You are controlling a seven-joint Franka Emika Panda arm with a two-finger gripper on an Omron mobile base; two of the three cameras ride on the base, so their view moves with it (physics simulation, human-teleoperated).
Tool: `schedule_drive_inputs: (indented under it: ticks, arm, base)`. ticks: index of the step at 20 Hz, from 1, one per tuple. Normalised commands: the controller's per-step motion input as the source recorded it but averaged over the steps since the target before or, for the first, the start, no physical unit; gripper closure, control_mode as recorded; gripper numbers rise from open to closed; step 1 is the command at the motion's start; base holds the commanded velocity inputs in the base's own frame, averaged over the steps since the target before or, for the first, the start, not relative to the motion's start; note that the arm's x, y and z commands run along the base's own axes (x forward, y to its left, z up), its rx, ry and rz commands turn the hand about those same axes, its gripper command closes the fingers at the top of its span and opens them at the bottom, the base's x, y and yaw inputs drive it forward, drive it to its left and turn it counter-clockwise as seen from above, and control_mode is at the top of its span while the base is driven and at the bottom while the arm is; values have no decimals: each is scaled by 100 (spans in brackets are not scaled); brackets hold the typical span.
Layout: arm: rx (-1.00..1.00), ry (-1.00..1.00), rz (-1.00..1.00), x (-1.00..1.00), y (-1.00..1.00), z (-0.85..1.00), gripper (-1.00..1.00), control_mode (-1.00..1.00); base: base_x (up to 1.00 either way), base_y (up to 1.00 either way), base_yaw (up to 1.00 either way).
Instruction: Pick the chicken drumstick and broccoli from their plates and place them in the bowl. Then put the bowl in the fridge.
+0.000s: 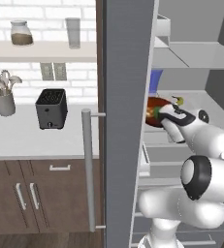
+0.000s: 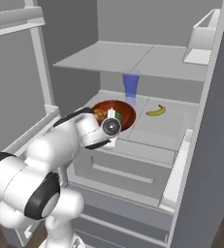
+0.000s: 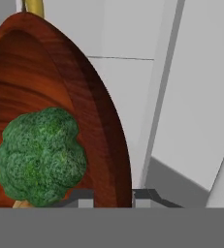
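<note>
The bowl [image 2: 117, 112] is held over a shelf [image 2: 171, 127] inside the fridge [image 1: 125, 121], broccoli [image 3: 40, 156] in it. On that shelf, a banana [image 2: 155, 111] lies right of the bowl and a cup [image 2: 130, 86] stands behind the bowl. The gripper [image 3: 113, 196] straddles the bowl's near rim.

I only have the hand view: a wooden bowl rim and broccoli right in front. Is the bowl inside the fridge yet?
Observer: Yes. The glossy reddish-brown wooden bowl is over the middle shelf of the tall grey fridge, with the gripper shut on its rim.
Operator: Anything behind it?
Observer: A translucent blue cup stands further back on that shelf.
Operator: And the door?
Observer: It is open, and its long grey bar handle shows in the left base view.
</note>
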Motion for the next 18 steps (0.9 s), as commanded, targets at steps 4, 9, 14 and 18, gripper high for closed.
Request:
schedule_drive_inputs:
  ticks: [4,9,14,18]
  arm:
    - [0,0,0,33,0,-17,100,-100]
    - [1,0,0,41,0,-23,100,-100]
    - [0,0,0,31,-5,-32,100,-100]
    - [0,0,0,0,0,1,-100,-100]
  base:
    - [0,0,0]
    - [0,0,0]
    - [0,0,0]
    - [0,0,0]
